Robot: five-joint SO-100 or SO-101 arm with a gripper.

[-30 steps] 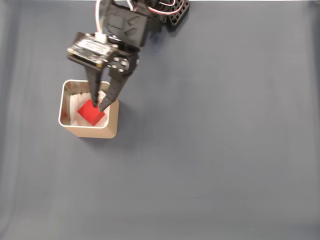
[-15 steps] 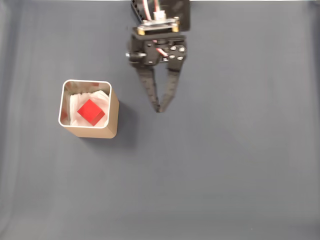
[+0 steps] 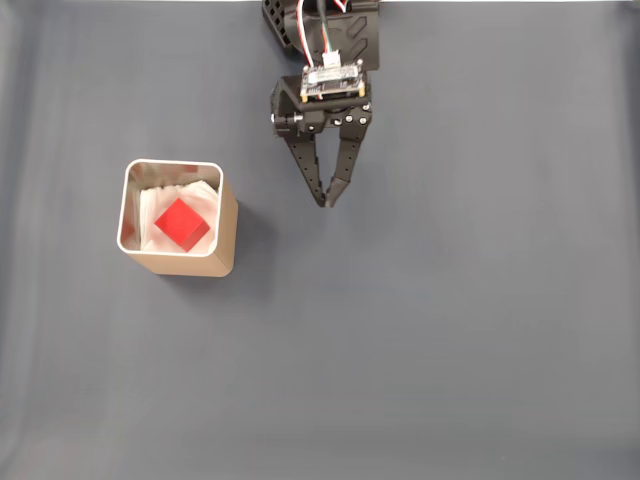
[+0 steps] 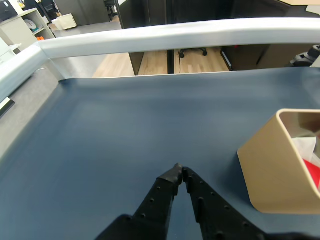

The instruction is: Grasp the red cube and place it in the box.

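The red cube (image 3: 182, 223) lies inside the box (image 3: 226, 236), a tan square container with a pale rim and white lining, at the left of the fixed view. In the wrist view the box (image 4: 272, 175) stands at the right edge and a sliver of the red cube (image 4: 314, 172) shows inside it. My gripper (image 3: 325, 200) hangs over bare table to the right of the box, fingertips together, holding nothing. In the wrist view the gripper (image 4: 179, 173) points at the blue surface with its tips touching.
A dark blue mat (image 3: 450, 330) covers the table. The arm's base (image 3: 320, 25) sits at the top middle of the fixed view. A pale raised rail (image 4: 165, 37) borders the far side of the table in the wrist view, with an office floor beyond.
A second ago my gripper was down in the box at the red cube. It let the cube go, swung right and away from the box, and its fingers closed together.
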